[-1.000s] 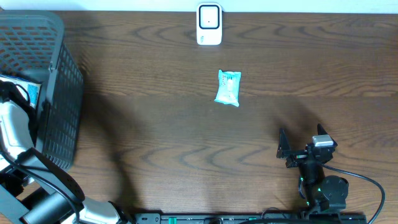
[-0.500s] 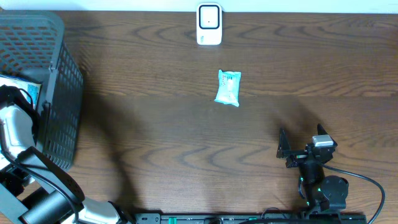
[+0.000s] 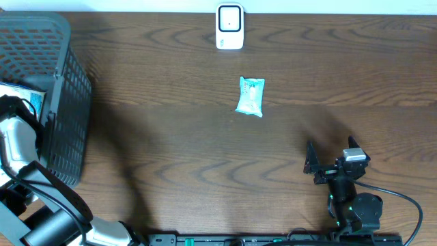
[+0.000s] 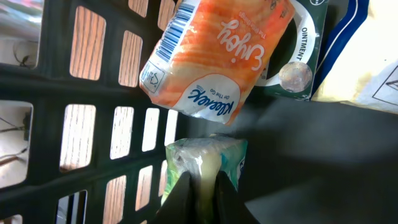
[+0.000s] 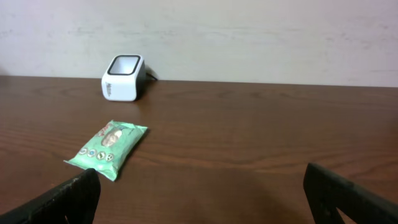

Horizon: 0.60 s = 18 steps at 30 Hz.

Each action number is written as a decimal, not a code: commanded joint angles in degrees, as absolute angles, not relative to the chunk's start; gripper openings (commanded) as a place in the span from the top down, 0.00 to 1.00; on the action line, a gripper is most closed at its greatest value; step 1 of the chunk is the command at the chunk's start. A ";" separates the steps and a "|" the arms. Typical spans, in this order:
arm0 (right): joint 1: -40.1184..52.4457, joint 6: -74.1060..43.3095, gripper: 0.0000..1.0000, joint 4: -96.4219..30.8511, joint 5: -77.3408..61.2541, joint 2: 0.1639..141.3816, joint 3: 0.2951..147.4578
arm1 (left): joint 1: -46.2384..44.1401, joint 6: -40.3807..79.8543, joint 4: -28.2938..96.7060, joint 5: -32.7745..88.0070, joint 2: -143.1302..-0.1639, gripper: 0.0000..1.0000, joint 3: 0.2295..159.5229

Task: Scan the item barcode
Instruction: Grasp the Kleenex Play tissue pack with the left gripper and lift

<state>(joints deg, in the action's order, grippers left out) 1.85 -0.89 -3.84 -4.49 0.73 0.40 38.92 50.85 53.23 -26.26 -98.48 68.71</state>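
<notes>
Inside the basket (image 3: 65, 82), the left gripper (image 4: 203, 182) is seen clamped on the end of a green pack (image 4: 205, 155), which lies just below an orange tissue pouch (image 4: 217, 56). The right gripper (image 5: 202, 186) is held well above the table (image 3: 171, 150), spread wide with nothing between its fingers. A teal packet (image 3: 250, 96) is laid between it and the scanner (image 3: 230, 27).

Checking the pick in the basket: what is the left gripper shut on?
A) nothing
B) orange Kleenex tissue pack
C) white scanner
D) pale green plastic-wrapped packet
D: the left wrist view shows the left gripper pinching the pale green plastic-wrapped packet by its edge; the orange Kleenex tissue pack lies clear of its fingers.
</notes>
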 commanded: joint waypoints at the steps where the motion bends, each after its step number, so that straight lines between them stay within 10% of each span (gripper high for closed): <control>1: 2.31 -1.23 0.01 -4.05 -4.84 0.49 0.34 | 38.72 51.11 53.28 -24.45 -99.00 0.92 67.66; 18: 2.31 -1.23 0.01 -4.05 -4.84 0.49 0.34 | 38.72 51.13 51.37 -15.84 -81.60 0.93 69.14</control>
<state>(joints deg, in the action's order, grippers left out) 1.85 -0.86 -3.81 -4.47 0.73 0.40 38.89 50.85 52.25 -18.76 -88.44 68.69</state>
